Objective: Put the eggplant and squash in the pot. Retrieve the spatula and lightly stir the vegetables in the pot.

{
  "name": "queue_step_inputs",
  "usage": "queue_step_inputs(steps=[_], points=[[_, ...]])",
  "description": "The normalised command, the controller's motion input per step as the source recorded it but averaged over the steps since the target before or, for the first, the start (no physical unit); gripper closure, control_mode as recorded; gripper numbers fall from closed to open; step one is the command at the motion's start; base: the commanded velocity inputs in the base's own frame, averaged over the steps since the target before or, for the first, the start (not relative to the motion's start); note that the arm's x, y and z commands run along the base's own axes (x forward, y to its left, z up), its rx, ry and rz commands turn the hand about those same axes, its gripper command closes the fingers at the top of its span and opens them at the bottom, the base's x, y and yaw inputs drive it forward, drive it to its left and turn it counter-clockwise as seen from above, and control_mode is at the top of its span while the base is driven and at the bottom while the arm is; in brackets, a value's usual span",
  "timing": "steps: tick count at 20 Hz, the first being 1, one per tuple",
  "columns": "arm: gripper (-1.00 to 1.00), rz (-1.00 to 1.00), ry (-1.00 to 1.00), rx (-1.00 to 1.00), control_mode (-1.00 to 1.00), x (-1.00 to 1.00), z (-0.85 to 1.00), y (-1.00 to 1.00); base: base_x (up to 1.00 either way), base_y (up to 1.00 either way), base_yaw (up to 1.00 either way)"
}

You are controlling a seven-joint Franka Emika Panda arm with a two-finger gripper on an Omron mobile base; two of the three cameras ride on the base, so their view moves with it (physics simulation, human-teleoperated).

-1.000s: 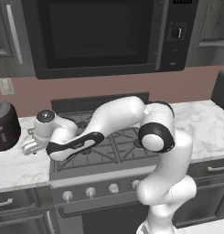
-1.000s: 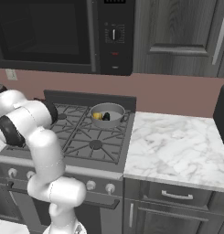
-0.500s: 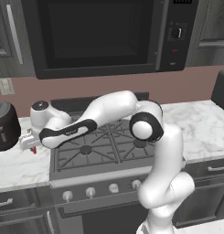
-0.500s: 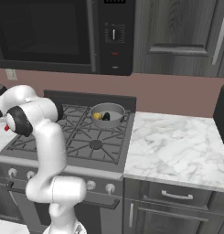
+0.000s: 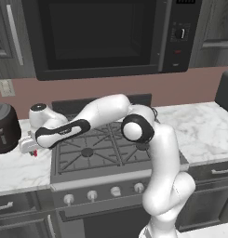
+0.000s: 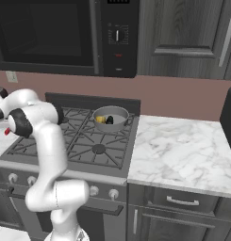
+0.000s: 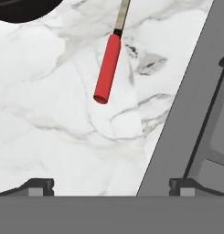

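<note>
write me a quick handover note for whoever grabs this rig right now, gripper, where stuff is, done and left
Gripper: open, empty, over the marble counter left of the stove, spatula ahead of the fingertips.
Spatula: lying flat on the counter, red handle end nearest the gripper, not yet grasped.
Pot: on the stove's back burner.
Squash and eggplant: both in the pot.
Done: vegetables loaded.
Left: grasp the spatula, carry it to the pot, stir lightly.

One spatula (image 7: 107, 68), one pot (image 6: 111, 118), one squash (image 6: 101, 119), one eggplant (image 6: 109, 120).

White arm reaches left over black gas stove (image 5: 101, 151); gripper (image 5: 28, 148) low above white marble counter (image 5: 15, 169), beside black toaster (image 5: 4, 128).
</note>
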Motion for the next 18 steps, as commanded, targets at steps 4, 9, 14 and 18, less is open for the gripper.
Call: queue_step_inputs(steps=[4, 9, 14, 18], points=[[-1.00, 0.00, 0.00, 0.00, -1.00, 0.11, -0.19, 0.12, 0.00, 0.00, 0.00], [-1.00, 0.00, 0.00, 0.00, -1.00, 0.38, -0.11, 0.14, 0.00, 0.00, 0.00], [-1.00, 0.00, 0.00, 0.00, -1.00, 0.37, -0.09, 0.21, 0.00, 0.00, 0.00], [-1.00, 0.00, 0.00, 0.00, -1.00, 0.24, -0.26, 0.22, 0.00, 0.00, 0.00]])
